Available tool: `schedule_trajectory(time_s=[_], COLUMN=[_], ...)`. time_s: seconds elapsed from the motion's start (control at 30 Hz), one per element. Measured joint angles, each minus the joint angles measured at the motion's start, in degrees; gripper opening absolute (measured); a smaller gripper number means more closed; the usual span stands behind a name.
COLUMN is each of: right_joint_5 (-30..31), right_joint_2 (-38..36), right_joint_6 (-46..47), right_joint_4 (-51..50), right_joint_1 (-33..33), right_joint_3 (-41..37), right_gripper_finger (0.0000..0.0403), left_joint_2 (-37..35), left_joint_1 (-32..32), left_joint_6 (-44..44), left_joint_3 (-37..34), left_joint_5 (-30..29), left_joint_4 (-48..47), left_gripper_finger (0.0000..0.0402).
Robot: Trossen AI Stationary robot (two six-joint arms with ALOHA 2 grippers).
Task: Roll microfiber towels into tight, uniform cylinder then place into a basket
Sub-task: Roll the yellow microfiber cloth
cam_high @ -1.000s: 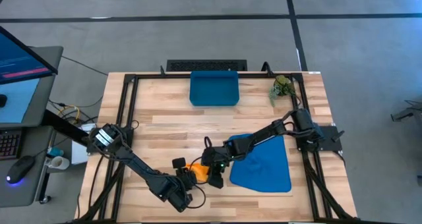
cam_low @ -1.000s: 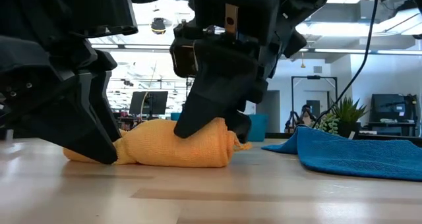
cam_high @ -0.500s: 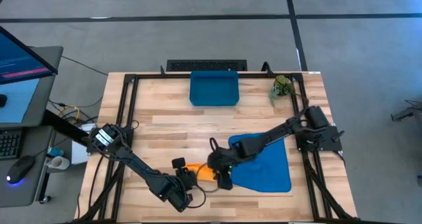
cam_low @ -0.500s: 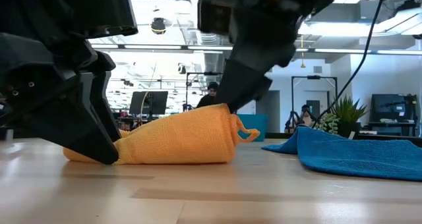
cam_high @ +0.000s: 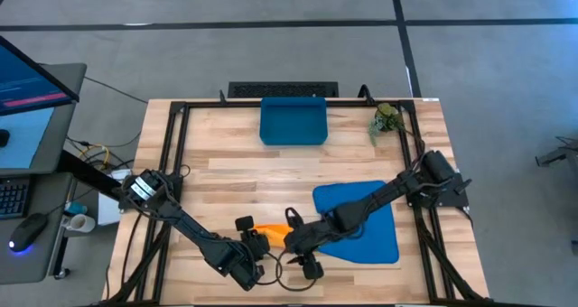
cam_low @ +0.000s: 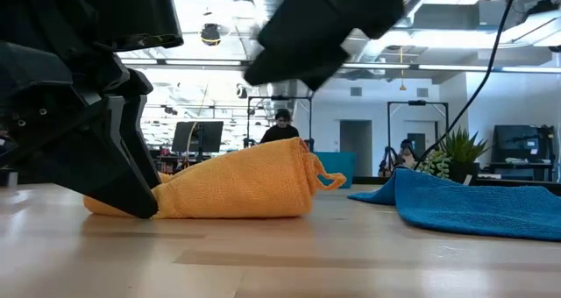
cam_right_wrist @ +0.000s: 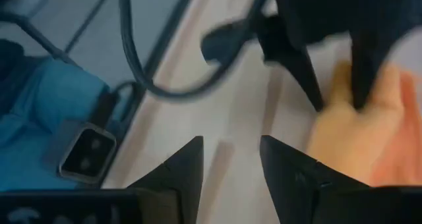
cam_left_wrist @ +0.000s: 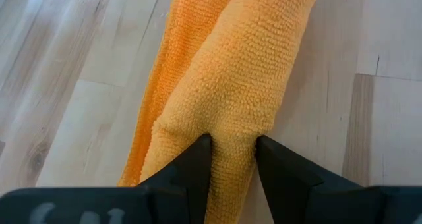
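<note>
Orange towel (cam_low: 232, 186) rolled into a loose, uneven cylinder, thicker at one end, a small corner loop (cam_low: 330, 177) poking out there; lying near the front edge of the table (cam_high: 226, 176), well apart from the basket (cam_high: 293, 122) at the far edge. Pinched at its thin end by the left gripper (cam_left_wrist: 231, 159), fingers (cam_left_wrist: 191, 168) closed onto a narrow fold of the cloth, probably to anchor that end so the roll cannot unwind or slide. Right gripper (cam_high: 309, 267) just beside the roll's other end, toward the table's front edge, off the cloth and off the tabletop in the low view; jaws parted in its own wrist view with nothing between them, bare wood showing through the gap. Likely repositioning for another tuck, since the roll looks too slack and tapered to count as tight and uniform. Blue towel (cam_high: 361, 221) spread flat beside the orange roll, on the basket-ward and right side, under the right arm, not yet rolled. Small green plant (cam_high: 386, 118) beside the basket, near the far right corner. Basket empty, nothing placed yet.
</note>
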Motion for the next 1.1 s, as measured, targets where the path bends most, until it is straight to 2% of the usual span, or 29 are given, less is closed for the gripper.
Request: schedule_trajectory(time_s=[0.1,0.3,0.57,0.77,0.9,1.1], right_joint_5=[-0.03,0.55,3.10,5.88,8.84,9.06], right_joint_2=[2.31,5.54,5.65,5.58,5.47,7.12], right_joint_6=[-0.15,2.57,4.69,8.76,11.40,12.38], right_joint_4=[2.74,1.49,1.60,-3.24,-5.35,-5.51], right_joint_1=[-0.36,-2.75,-5.08,-6.12,-6.76,-7.26], right_joint_3=[-0.01,-0.15,-0.01,0.07,0.15,0.32], right_gripper_finger=[0.0170,0.0168,0.0168,0.0168,0.0168,0.0168], left_joint_2=[0.00,0.00,0.00,0.02,0.15,0.50], left_joint_1=[-0.02,-0.02,-0.02,-0.04,-0.44,-1.15], left_joint_6=[0.01,0.02,0.02,0.01,-0.35,0.42], left_joint_3=[0.00,0.00,0.00,0.00,0.28,2.62], left_joint_5=[0.00,-0.02,-0.02,-0.16,-2.44,-5.31], left_joint_4=[0.00,-0.02,-0.26,-0.23,-0.43,-2.71], left_gripper_finger=[0.0113,0.0113,0.0113,0.0113,0.0113,0.0113])
